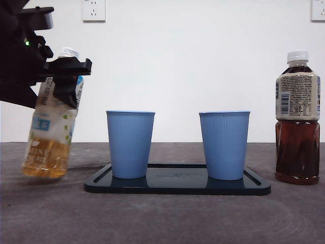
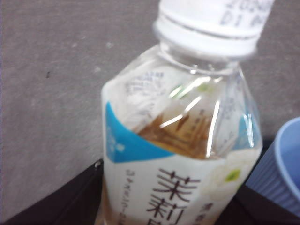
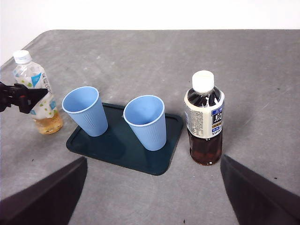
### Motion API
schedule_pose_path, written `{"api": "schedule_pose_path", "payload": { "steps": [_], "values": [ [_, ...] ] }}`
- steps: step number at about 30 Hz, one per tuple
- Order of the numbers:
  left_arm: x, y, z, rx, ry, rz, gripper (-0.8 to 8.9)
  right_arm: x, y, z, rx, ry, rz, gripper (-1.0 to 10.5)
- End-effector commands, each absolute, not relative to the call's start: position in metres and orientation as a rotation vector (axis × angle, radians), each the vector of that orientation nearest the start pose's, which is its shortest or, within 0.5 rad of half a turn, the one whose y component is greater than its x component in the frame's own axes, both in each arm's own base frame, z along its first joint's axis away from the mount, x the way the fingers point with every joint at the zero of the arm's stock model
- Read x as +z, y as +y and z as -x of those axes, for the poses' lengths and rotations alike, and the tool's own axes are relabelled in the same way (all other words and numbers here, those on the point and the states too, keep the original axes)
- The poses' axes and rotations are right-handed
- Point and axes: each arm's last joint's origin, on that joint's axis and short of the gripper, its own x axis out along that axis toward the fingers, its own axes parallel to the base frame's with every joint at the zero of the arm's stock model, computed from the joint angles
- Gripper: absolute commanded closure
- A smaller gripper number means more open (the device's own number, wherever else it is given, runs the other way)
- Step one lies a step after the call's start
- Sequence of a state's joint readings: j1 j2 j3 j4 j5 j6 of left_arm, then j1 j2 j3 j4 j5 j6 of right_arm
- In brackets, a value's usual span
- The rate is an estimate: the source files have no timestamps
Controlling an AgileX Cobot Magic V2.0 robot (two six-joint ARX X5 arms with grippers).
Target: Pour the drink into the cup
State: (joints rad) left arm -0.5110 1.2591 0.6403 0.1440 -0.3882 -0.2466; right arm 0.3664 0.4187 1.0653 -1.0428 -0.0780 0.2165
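Observation:
My left gripper [image 1: 65, 76] is shut on the upper body of a clear bottle of pale tea [image 1: 51, 132] with a white cap on. It holds the bottle tilted, left of the tray, with the base just at or above the table. The bottle fills the left wrist view [image 2: 183, 154]. Two blue cups stand upright on a dark tray [image 1: 177, 184]: the left cup [image 1: 130, 145] nearest the held bottle, the right cup [image 1: 224, 145] beyond it. My right gripper [image 3: 154, 197] is open and empty, high above the table's near side.
A capped bottle of dark tea [image 1: 297, 122] stands upright on the table right of the tray, also in the right wrist view [image 3: 204, 119]. The grey table [image 1: 162, 218] has bare room in front of the tray. A white wall stands behind.

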Motion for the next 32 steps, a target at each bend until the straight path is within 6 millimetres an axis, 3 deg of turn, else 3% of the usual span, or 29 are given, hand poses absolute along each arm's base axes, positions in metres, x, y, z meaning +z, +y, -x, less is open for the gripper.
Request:
{"api": "schedule_pose_path", "payload": {
  "steps": [1, 18, 30, 32],
  "values": [
    [0.23, -0.121, -0.236, -0.081, 0.346, 0.092, 5.39, 0.374, 0.012, -0.023, 0.405, 0.418, -0.149, 4.9],
    [0.213, -0.126, -0.244, -0.067, 0.409, 0.14, 5.34, 0.374, 0.012, -0.023, 0.403, 0.42, -0.16, 4.9],
    [0.227, -0.123, -0.238, -0.079, 0.357, 0.151, 4.6, 0.374, 0.012, -0.023, 0.402, 0.418, -0.16, 4.9],
    [0.232, -0.122, -0.236, -0.084, 0.34, 0.154, 3.88, 0.374, 0.012, -0.023, 0.402, 0.418, -0.16, 4.9]
  ]
}}
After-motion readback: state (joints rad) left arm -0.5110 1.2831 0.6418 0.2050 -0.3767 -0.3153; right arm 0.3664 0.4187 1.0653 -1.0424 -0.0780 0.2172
